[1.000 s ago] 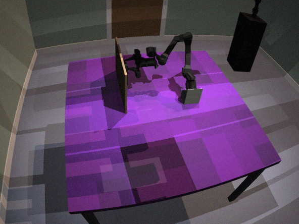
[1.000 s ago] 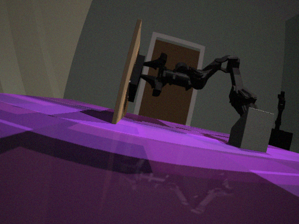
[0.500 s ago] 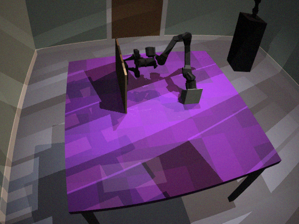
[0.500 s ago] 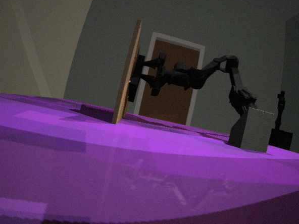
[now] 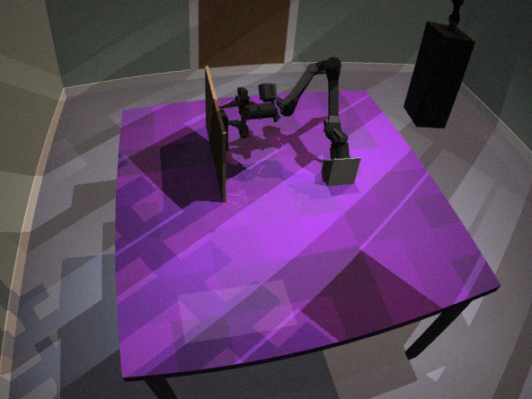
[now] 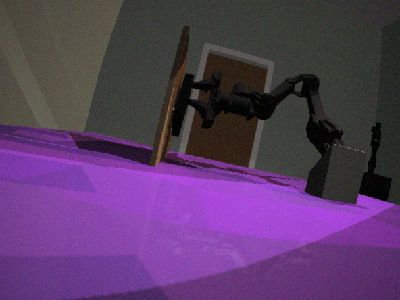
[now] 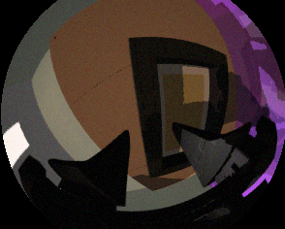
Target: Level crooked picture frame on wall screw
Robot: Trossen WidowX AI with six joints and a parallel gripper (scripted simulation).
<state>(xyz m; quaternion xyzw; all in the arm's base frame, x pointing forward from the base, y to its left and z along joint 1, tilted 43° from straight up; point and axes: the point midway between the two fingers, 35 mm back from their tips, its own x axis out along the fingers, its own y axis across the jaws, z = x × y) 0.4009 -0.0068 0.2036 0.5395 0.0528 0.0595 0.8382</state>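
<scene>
At the dark picture frame (image 6: 182, 105) (image 7: 142, 112) | fingers (image 6: 199, 107) spread partway, gap between them | contact with frame: cannot tell

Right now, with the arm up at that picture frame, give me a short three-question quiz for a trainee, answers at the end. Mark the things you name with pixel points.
1. True or false: the gripper (image 5: 226, 113) (image 6: 190, 93) (image 7: 151, 129) is shut tight, fingertips together.
2. Which is it: the wooden panel (image 5: 216, 139) (image 6: 165, 115) (image 7: 97, 73) stands (a) upright or (b) flat on the table (image 5: 279, 234) (image 6: 219, 209)?
3. Fill in: the picture frame (image 6: 182, 105) (image 7: 142, 107) has a ____ border.

Key: 1 false; 2 a; 3 black (or dark).
</scene>
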